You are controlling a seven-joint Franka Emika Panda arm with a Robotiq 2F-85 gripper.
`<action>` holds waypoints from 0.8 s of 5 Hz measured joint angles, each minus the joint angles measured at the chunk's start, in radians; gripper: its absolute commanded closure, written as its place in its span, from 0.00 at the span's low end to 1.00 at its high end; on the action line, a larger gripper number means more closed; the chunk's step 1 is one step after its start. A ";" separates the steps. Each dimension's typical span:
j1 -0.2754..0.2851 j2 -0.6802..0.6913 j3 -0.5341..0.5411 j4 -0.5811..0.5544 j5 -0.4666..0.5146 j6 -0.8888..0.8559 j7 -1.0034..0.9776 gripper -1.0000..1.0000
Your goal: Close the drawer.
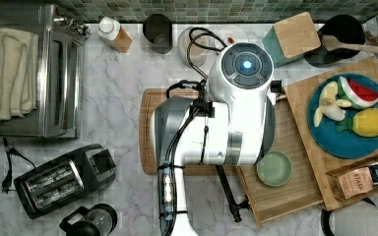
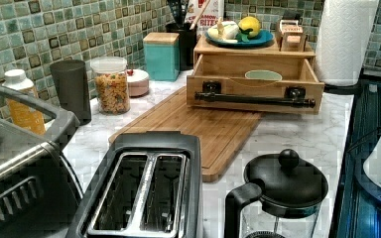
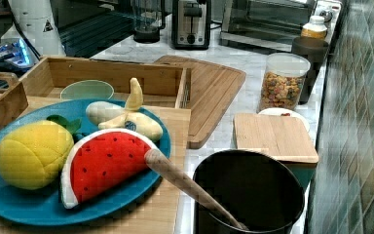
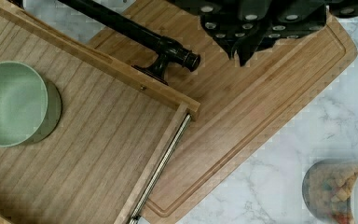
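Wooden drawer [image 4: 88, 135] beside fingers [image 4: 242, 46].

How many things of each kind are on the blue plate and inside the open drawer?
On the blue plate:
Watermelon slice: 1
Banana: 1
Yellow fruit: 1
In the drawer:
Green bowl: 1
Total: 4

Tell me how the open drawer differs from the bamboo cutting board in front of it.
The drawer has raised rims; the cutting board is flat with a groove round its edge. The drawer carries a black bar handle on its front; the cutting board has none. The drawer holds a green bowl; the cutting board bears nothing. The drawer's corners are square, the cutting board's rounded. Both are light wood.
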 measured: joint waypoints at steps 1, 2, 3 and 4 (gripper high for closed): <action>-0.001 0.000 -0.001 -0.002 0.000 0.005 0.000 1.00; -0.002 0.008 0.000 -0.002 0.000 0.002 0.000 1.00; -0.002 0.015 0.000 -0.017 0.001 0.028 -0.005 1.00; 0.000 -0.009 0.001 -0.086 0.015 0.146 -0.157 1.00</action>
